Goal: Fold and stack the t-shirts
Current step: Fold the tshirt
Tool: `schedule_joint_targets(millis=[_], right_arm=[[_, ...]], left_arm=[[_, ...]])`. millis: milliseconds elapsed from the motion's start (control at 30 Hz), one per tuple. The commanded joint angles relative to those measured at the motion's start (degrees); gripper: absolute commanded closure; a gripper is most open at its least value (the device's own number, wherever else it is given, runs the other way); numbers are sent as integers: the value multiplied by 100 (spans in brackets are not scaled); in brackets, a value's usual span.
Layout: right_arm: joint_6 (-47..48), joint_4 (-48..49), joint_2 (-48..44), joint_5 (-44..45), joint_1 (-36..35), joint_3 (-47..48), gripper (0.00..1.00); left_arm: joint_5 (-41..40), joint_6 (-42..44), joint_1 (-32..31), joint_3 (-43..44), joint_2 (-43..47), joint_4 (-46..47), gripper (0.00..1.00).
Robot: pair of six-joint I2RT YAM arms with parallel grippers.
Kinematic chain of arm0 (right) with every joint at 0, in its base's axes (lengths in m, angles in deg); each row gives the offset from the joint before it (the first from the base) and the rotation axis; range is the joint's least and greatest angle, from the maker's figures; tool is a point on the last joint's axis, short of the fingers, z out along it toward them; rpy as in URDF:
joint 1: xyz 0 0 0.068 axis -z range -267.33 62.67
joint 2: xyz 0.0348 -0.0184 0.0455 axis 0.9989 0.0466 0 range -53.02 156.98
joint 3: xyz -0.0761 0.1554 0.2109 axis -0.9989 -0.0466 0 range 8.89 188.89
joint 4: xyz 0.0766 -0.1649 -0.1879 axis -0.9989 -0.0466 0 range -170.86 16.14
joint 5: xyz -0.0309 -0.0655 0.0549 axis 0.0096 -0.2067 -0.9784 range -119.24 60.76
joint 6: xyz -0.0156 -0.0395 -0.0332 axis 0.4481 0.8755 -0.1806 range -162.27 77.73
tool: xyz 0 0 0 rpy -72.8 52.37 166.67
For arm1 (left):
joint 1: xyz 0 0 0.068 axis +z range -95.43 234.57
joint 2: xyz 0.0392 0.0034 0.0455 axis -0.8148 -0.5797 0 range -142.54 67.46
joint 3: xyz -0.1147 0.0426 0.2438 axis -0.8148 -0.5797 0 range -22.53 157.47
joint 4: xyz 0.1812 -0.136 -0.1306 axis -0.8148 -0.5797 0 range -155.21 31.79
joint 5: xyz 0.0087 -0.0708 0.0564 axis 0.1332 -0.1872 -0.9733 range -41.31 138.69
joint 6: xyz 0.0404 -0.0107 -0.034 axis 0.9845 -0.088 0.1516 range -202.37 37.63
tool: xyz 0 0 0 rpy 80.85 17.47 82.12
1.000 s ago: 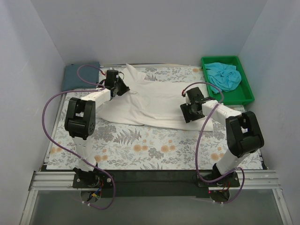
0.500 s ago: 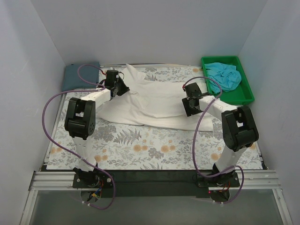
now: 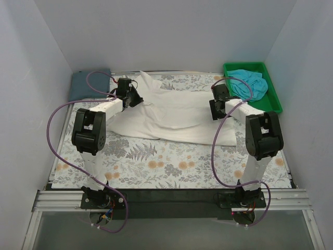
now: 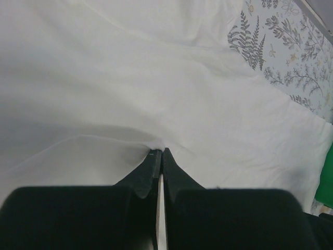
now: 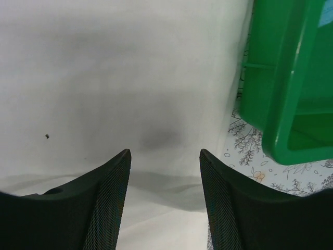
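The cream-white t-shirt (image 3: 171,117) lies spread across the middle of the table; its printed graphic does not show. It fills the left wrist view (image 4: 156,78) and the right wrist view (image 5: 114,78). My left gripper (image 3: 136,97) is shut on a pinch of the shirt's left part (image 4: 158,151). My right gripper (image 3: 215,108) is open over the shirt's right end, jaws wide apart, next to the green tray. The turquoise t-shirt (image 3: 248,82) lies bunched in the green tray. The slate blue-grey t-shirt (image 3: 89,83) lies folded at the back left corner.
The green tray (image 3: 272,107) stands at the back right; its wall (image 5: 291,78) is close to my right fingers. The floral table cover (image 3: 166,161) shows in front of the shirt. White walls close in the left, back and right sides.
My right gripper has moved back and to the right along the cream-white shirt, toward the green tray. The left arm has not moved.
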State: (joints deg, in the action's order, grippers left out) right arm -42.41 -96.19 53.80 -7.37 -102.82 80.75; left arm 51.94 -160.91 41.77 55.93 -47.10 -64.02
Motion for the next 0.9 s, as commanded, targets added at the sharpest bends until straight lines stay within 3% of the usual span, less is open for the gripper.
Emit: schedule_joint_targets(millis=[0, 67, 200, 333, 567, 700, 867], right_arm=[[-144, 106, -249, -182, 98, 233, 47], [-214, 88, -486, -349, 90, 171, 47], [-477, -43, -926, -683, 107, -66, 47], [-794, -254, -1374, -982, 221, -408, 47], [-1321, -439, -2498, -1571, 625, -1261, 42], [-1602, -448, -3009, -1975, 959, -1788, 34], [-1796, -439, -3536, -2870, 1757, -2464, 30]], left_arm=[[-78, 129, 49, -15, 417, -52, 98], [-131, 146, 58, 29, 435, -70, 97], [-245, 251, 67, 196, 487, -201, 84], [-535, 418, 93, 363, 759, -483, 59], [-1220, 507, 207, -22, 1785, -1308, 30], [-1485, 235, 576, -760, 2506, -1967, 20], [-1205, 58, 1270, -1989, 3185, -2091, 20]])
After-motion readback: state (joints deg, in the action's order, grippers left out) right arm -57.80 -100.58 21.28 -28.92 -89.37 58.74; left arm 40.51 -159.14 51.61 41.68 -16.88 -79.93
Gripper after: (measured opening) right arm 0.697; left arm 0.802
